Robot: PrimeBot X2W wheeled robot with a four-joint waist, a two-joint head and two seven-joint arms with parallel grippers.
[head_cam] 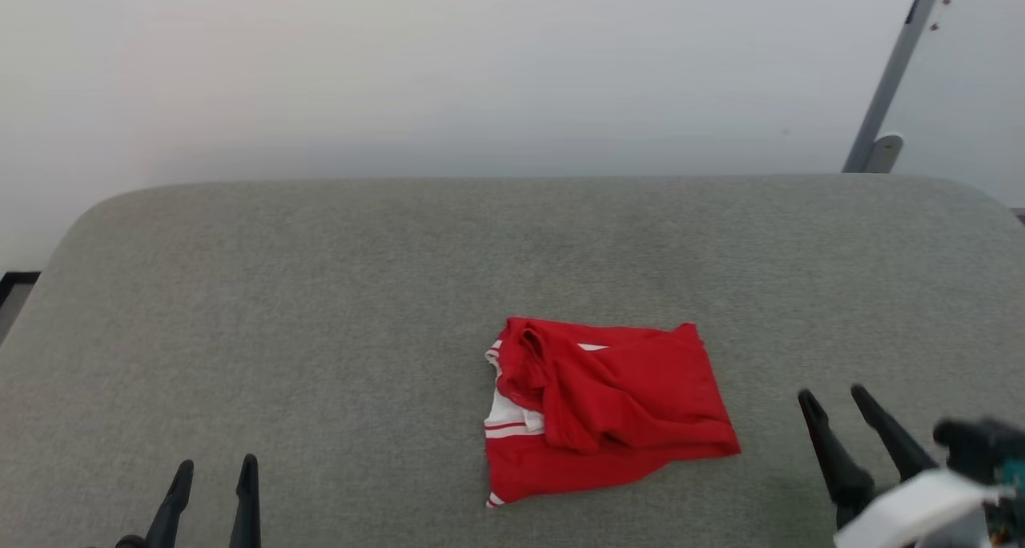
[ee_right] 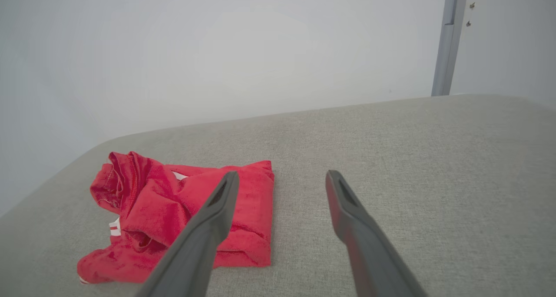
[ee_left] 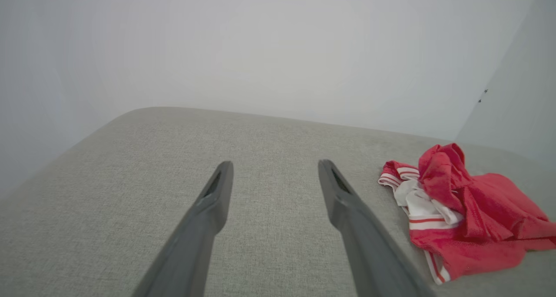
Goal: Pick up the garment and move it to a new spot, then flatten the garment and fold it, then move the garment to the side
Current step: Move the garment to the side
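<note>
Where the garment (head_cam: 608, 408) lies, a little right of centre in the lower half of the head view, it sits between the two grippers and touches neither. The right gripper (head_cam: 831, 392), at the lower right of that frame, is the nearer one, with a strip of bare cushion (head_cam: 320, 292) between it and the cloth's right edge. The left gripper (head_cam: 218, 461), at the lower left edge, is well apart from the cloth. In the left wrist view the garment is at the right edge of the frame, off to the side of the fingers. In the right wrist view it is at the lower left, and one finger crosses in front of its right half.

The garment is bright red and crumpled into a rough, loosely folded rectangle, with a bunched ridge toward its upper left. White fabric with red stripes shows along its left side, and striped trim peeks out at the lower left corner. It rests on the grey woven cushion, with a pale wall (head_cam: 480, 67) beyond.

Both grippers stand spread wide and hold nothing. The left one's fingers point almost straight up the head frame. The right one's fingers lean toward the upper left, with its pale forearm (head_cam: 913, 512) in the bottom right corner.
</note>
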